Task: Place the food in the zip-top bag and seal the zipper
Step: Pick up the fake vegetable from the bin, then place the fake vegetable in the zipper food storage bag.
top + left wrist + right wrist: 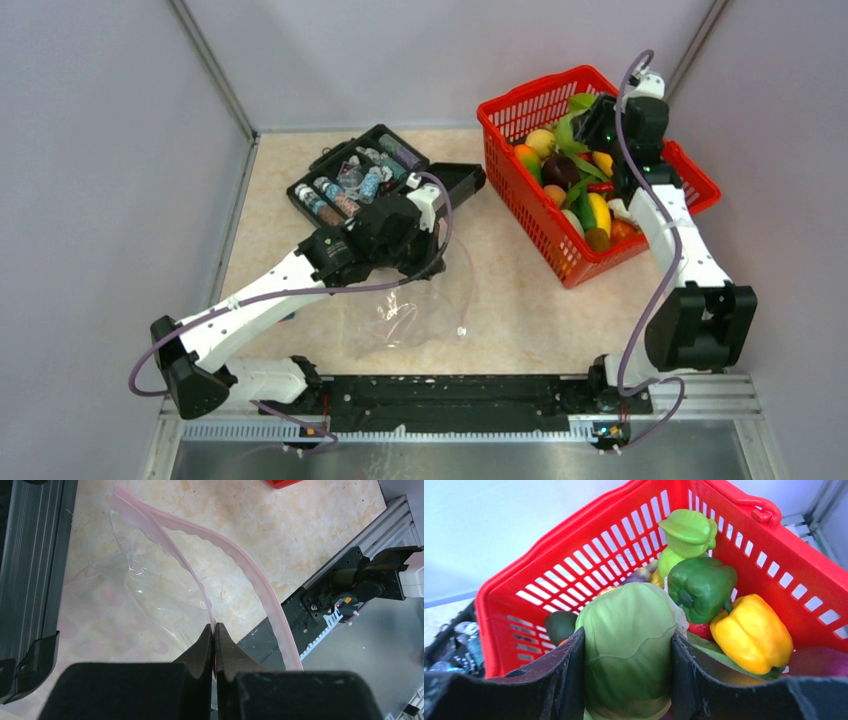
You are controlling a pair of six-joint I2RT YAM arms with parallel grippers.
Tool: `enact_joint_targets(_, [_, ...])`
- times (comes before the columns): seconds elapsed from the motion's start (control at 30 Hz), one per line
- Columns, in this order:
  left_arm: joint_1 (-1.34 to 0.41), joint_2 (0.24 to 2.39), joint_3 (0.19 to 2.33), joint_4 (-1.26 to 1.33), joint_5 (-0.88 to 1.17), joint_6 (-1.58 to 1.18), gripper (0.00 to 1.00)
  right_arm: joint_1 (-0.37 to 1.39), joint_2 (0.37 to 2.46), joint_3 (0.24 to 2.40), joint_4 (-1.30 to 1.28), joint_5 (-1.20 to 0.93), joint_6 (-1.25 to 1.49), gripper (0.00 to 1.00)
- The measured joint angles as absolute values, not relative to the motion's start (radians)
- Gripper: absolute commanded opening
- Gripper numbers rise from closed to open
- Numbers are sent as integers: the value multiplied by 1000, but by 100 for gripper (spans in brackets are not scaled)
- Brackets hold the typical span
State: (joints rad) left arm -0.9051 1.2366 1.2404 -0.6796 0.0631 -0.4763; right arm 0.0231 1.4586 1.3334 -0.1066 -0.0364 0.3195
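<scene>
The clear zip-top bag (150, 595) hangs from my left gripper above the table (520, 300), also seen from above as the bag (405, 320). Its mouth gapes, and the two pinkish zipper (240, 555) strips curve apart. My left gripper (214, 627) is shut on the nearer strip. Over the red basket (574, 535), my right gripper (628, 637) is shut on a green toy cabbage (626, 605), both fingers pressed against its sides. More food sits in the basket: a yellow pepper (751, 632), a green pepper (701, 587) and a light green fruit (689, 527).
An open black case (360, 180) holding small bottles stands at the back left, right behind my left arm. The red basket (510, 110) fills the back right corner. A black rail (450, 395) runs along the near edge, and walls close in on three sides.
</scene>
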Motion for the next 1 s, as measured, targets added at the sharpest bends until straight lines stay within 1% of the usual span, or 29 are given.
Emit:
enact_joint_targets(0.1, [-905, 1235, 1238, -680, 63, -477, 0, 14, 1394, 1272, -81, -135, 353, 24])
enact_joint_targets(0.2, [-905, 1234, 1237, -677, 65, -477, 0, 15, 1306, 1198, -39, -291, 391, 25])
enact_joint_targets(0.3, [-905, 1234, 1234, -662, 84, -481, 0, 16, 1191, 1108, 9, -417, 440, 25])
enact_joint_targets(0.4, [-905, 1234, 1232, -642, 97, -486, 0, 18, 1045, 994, 67, -518, 500, 25])
enact_joint_targets(0.53, [-905, 1235, 1232, -629, 102, -489, 0, 39, 907, 895, 110, -632, 556, 25])
enact_joint_targets(0.73, [-905, 1238, 1232, -627, 112, -492, 0, 160, 821, 763, 147, -773, 615, 25])
enact_joint_targets(0.87, [-905, 1248, 1232, -622, 113, -496, 0, 284, 770, 659, 150, -794, 656, 25])
enact_joint_targets(1.0, [-905, 1253, 1232, -618, 117, -496, 0, 405, 758, 624, 160, -794, 667, 25])
